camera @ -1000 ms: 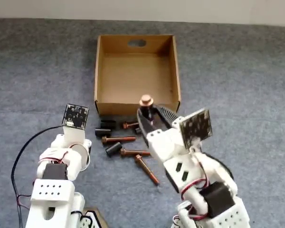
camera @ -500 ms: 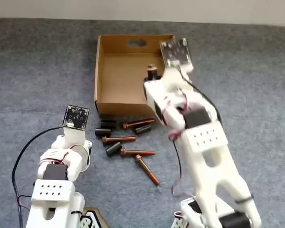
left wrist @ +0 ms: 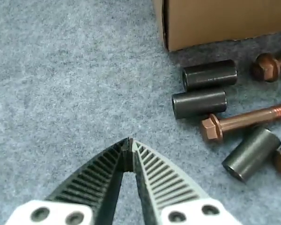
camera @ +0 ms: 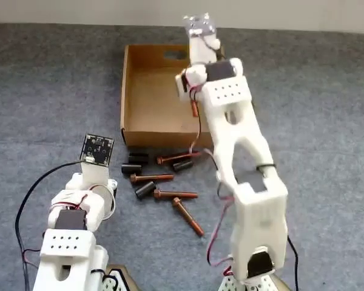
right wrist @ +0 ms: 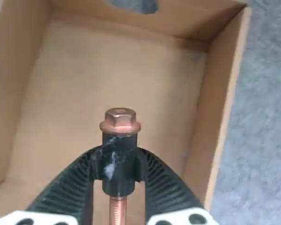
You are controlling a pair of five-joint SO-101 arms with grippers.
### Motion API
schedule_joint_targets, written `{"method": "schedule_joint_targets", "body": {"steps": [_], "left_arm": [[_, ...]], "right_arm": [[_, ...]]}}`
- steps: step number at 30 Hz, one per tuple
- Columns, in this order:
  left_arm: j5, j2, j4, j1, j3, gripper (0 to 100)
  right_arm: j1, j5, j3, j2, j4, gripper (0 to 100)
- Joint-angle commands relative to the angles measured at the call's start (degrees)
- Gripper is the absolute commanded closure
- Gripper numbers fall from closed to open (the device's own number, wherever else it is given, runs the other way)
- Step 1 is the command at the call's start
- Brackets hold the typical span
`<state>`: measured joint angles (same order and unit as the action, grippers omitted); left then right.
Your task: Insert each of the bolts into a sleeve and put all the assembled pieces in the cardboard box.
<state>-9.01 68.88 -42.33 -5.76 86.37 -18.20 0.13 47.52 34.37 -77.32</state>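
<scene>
Copper-coloured steel bolts (camera: 151,177) and short black metal sleeves (camera: 144,190) lie loose on grey carpet (camera: 48,91) before the brown cardboard box (camera: 124,91), high view. Left wrist view: my left gripper (left wrist: 129,146) is closed, empty, near them. Right wrist view: my right gripper (right wrist: 117,158) clamps the sleeved bolt (right wrist: 120,123) over the box floor. It looks rigid, smooth and likely dense, best held mid-sleeve.

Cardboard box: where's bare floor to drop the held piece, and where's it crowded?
Box floor is bare where visible, under the assembled piece. Carpet left of the box is free too. Crowded: loose bolts and sleeves along the box's near wall.
</scene>
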Motion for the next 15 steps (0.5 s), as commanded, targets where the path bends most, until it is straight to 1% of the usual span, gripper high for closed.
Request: {"method": "schedule_joint_targets", "body": {"steps": [1, 4, 7, 13, 15], "left_arm": [[0.09, 0.4, 0.79, -0.57, -0.13, 99], [0.09, 0.4, 0.79, -0.57, -0.13, 99], [0.09, 0.4, 0.79, -0.57, -0.13, 99], [0.09, 0.4, 0.79, -0.75, -0.13, 99], [0.09, 0.4, 0.97, -2.07, -0.13, 99]], "right_arm": [[2.07, -0.53, 24.22, 10.86, -5.67, 99.2], [2.51, -0.53, 34.07, 18.95, -10.33, 99.2], [2.51, -0.53, 39.43, 23.6, -14.11, 99.2], [2.51, -0.53, 40.4, 26.77, -15.52, 99.2], [2.59, -0.53, 40.48, 28.26, -15.43, 99.2]]}}
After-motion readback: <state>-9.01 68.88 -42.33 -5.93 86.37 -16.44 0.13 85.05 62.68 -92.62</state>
